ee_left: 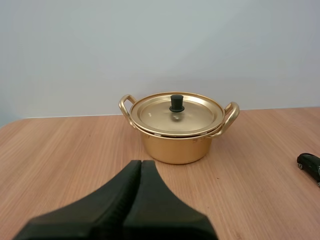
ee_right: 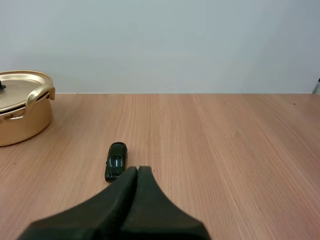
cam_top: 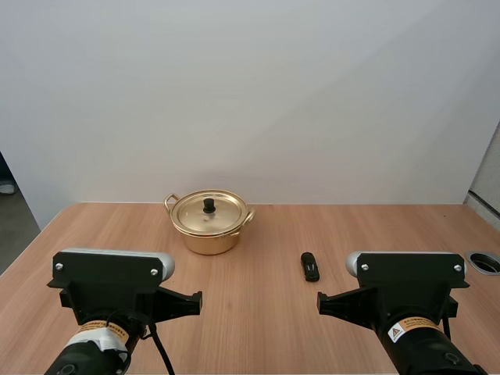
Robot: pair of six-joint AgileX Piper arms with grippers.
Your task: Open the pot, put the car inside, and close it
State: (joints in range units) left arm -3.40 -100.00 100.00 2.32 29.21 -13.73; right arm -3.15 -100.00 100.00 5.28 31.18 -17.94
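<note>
A gold pot (cam_top: 208, 233) stands on the wooden table (cam_top: 258, 312) toward the back, a little left of centre, with its gold lid (cam_top: 208, 212) on and a black knob (cam_top: 209, 205) on top. A small dark toy car (cam_top: 310, 266) lies to the right of the pot. In the left wrist view my left gripper (ee_left: 141, 163) is shut on nothing, short of the pot (ee_left: 177, 131), with the car (ee_left: 310, 164) off to the side. In the right wrist view my right gripper (ee_right: 138, 170) is shut on nothing, just short of the car (ee_right: 116, 160); the pot (ee_right: 22, 107) stands farther off.
Both arms sit at the near edge of the table, left (cam_top: 117, 301) and right (cam_top: 410, 301). A round grommet hole (cam_top: 486, 262) is near the table's right edge. A plain white wall rises behind the table.
</note>
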